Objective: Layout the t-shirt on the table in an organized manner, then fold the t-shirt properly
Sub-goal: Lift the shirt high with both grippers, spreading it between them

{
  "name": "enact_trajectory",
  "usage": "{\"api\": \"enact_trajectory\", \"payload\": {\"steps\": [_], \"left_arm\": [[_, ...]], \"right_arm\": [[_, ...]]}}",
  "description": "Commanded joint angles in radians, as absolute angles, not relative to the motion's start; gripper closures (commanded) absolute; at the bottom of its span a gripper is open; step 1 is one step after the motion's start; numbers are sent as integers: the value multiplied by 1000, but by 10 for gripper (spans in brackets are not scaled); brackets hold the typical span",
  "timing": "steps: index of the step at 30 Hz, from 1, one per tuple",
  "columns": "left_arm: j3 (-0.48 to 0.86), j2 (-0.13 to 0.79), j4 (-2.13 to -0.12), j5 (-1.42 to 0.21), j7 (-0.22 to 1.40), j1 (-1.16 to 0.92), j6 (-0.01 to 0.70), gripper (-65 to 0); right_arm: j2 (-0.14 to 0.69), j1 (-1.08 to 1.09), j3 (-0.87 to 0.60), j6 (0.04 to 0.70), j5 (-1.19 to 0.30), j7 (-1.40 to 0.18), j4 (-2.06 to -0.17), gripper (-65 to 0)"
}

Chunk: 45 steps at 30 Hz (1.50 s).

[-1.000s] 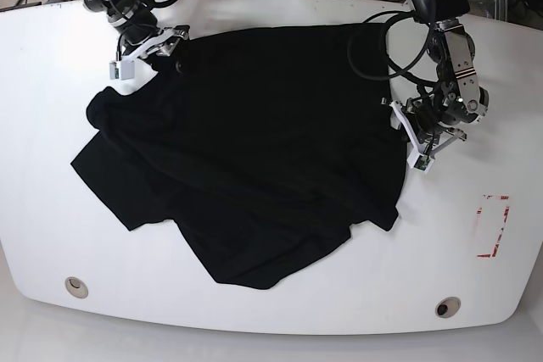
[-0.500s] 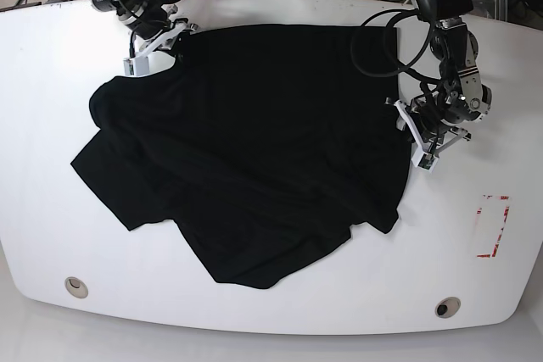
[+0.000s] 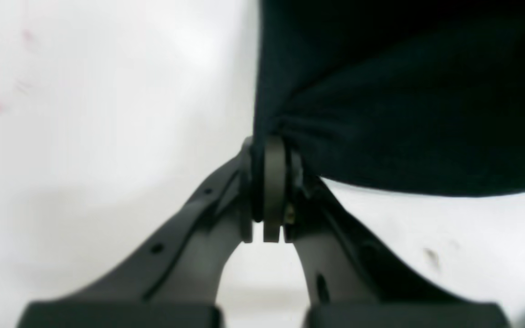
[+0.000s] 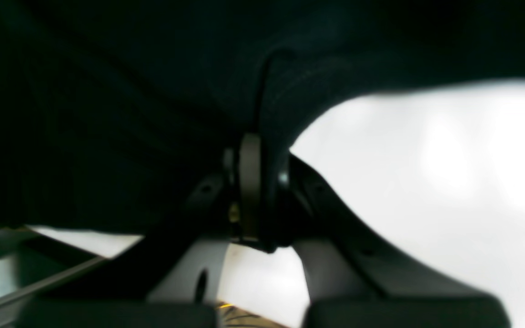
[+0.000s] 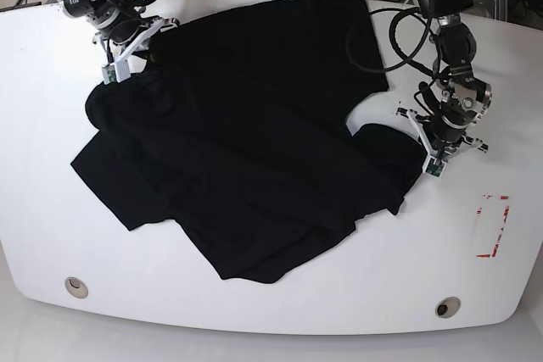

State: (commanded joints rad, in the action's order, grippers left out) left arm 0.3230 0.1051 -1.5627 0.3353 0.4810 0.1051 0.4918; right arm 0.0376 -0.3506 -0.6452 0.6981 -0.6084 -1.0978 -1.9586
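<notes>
A large white table with a grey grommet hole at 7 o'clock and another at 5 o'clock, red tape at 4. A crumpled black t-shirt covers the centre. The left gripper, at 3 o'clock, pinches its edge; the right gripper, at 10 o'clock, pinches the far corner. The cloth stretches diagonally between them, bunched below, likely needing spreading.

The black t-shirt lay rumpled and skewed across the table's middle, folds overlapping. One corner reached toward 11 o'clock, another bunched at 3 o'clock, its lowest edge drooping toward 6.
</notes>
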Motion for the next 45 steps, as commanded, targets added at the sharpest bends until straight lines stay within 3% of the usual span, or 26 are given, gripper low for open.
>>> {"api": "enact_trajectory", "payload": {"steps": [13, 19, 26, 34, 45], "left_arm": [[318, 151, -1827, 381, 484, 291, 335, 0], [318, 143, -1840, 498, 484, 437, 331, 0], [274, 142, -1837, 591, 492, 591, 329, -1], [179, 143, -1837, 621, 599, 771, 328, -1], [77, 143, -1801, 621, 789, 1096, 328, -3]], "right_arm": [[245, -70, -647, 698, -748, -1184, -1956, 0], [309, 127, -647, 698, -754, -1244, -1943, 0], [401, 329, -633, 698, -760, -1265, -1804, 0], [513, 601, -536, 698, -762, -1265, -1593, 0], [599, 1056, -343, 698, -759, -1265, -1307, 0]]}}
